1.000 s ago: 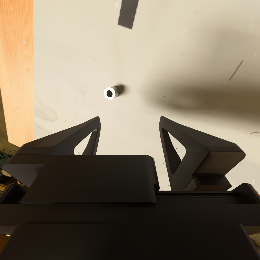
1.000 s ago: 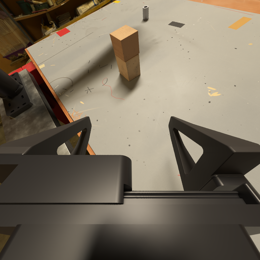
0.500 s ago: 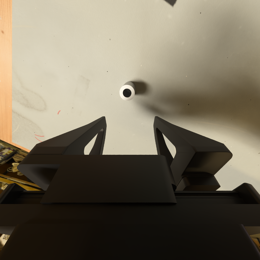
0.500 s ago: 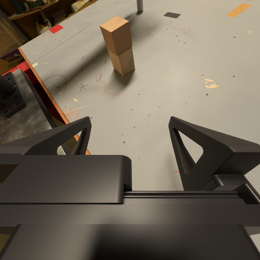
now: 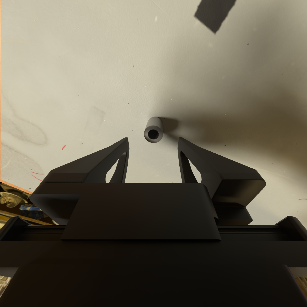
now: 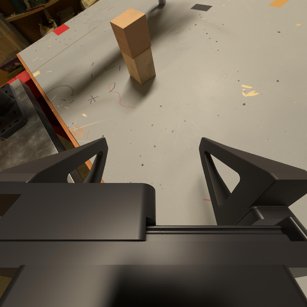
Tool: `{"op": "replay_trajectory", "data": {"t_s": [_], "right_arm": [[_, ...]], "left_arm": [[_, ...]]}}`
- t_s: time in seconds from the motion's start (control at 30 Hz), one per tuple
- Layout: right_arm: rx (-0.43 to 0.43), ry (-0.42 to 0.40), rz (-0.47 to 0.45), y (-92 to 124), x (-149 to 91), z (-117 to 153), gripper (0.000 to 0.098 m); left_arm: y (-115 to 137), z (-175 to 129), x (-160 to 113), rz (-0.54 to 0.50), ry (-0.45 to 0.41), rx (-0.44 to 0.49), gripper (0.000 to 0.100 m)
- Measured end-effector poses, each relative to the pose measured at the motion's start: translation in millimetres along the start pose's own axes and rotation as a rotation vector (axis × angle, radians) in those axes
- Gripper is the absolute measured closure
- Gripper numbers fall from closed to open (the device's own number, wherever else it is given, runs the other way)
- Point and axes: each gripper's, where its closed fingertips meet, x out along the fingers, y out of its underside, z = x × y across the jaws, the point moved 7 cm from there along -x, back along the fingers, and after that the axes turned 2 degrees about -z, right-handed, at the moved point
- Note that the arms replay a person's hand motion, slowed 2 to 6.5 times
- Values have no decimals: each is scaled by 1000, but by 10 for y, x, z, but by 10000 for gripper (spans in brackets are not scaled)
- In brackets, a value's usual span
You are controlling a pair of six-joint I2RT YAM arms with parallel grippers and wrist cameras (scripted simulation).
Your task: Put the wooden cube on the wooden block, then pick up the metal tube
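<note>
The grey metal tube [image 5: 153, 130] stands upright on the pale table, seen from above in the left wrist view. My left gripper [image 5: 153, 141] is open and empty, its fingertips just short of the tube, one on each side of its line. In the right wrist view the wooden cube [image 6: 131, 31] sits on the wooden block [image 6: 141, 66], far ahead. My right gripper [image 6: 152, 141] is open wide and empty, well back from the stack. The tube's base [image 6: 161, 1] shows at the top edge there.
A dark grey patch [image 5: 214, 13] lies on the table beyond the tube. The table's orange edge [image 6: 54, 113] runs along the left of the right wrist view, with a black arm base [image 6: 10, 113] beyond it. A red patch [image 6: 61, 29] marks the far corner.
My left gripper has come down and forward over the tube, which now sits just ahead of the fingertips, and its jaws have narrowed. My right gripper has come a little lower.
</note>
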Motion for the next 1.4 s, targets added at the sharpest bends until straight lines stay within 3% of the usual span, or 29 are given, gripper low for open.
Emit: {"op": "replay_trajectory", "data": {"t_s": [0.5,0.8,0.9,1.23,1.4], "right_arm": [[5,5,-5,7,-24,-26,39],[9,9,-5,14,-34,-39,39],[9,10,-7,16,-40,-41,39],[8,12,-16,11,-54,-43,39],[6,11,-8,19,-51,-36,39]], "left_arm": [[-42,48,182,25,17,-31,592],[-45,40,241,51,27,-33,698],[-36,33,263,64,27,-28,784],[-37,-17,254,51,35,-6,790],[-60,-125,119,16,35,41,790]]}}
